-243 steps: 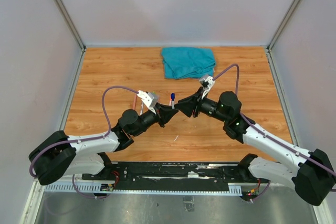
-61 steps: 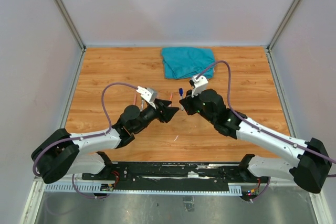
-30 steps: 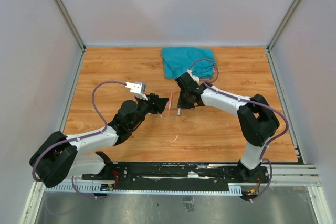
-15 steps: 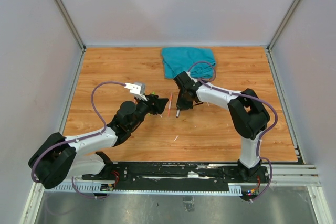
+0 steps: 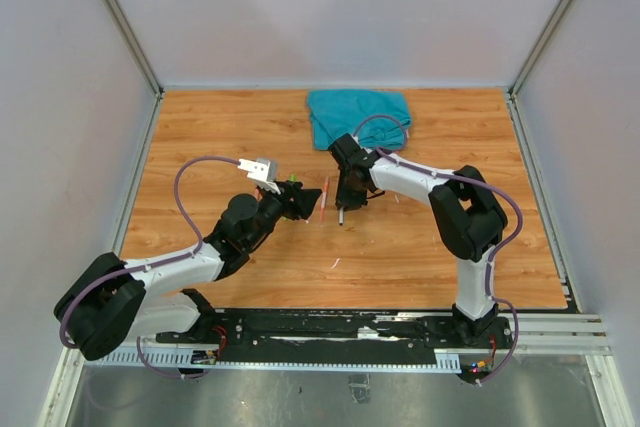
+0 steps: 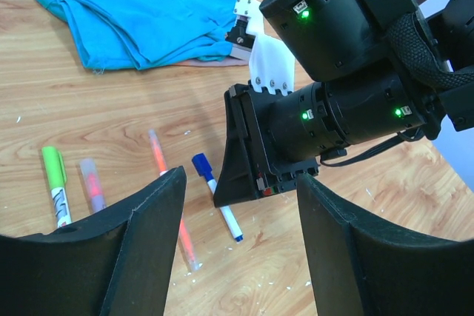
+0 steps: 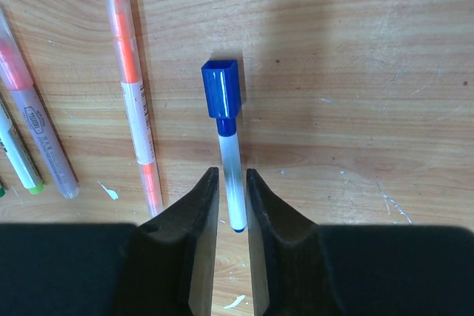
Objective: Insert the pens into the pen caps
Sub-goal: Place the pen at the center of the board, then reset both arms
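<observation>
Now a blue-capped pen is seen lying flat on the wooden table, its bare tail end flanked by the narrowly parted fingers of the right gripper. Just beside it, an orange pen is laid almost parallel. The left gripper is held nearby, fingers spread wide and gripping nothing.

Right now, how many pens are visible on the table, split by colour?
Blue pen: 1
Orange pen: 1
Green pen: 1
Red pen, pale barrel: 1
Total: 4 pens in view. More may lie outside the wrist views.
</observation>
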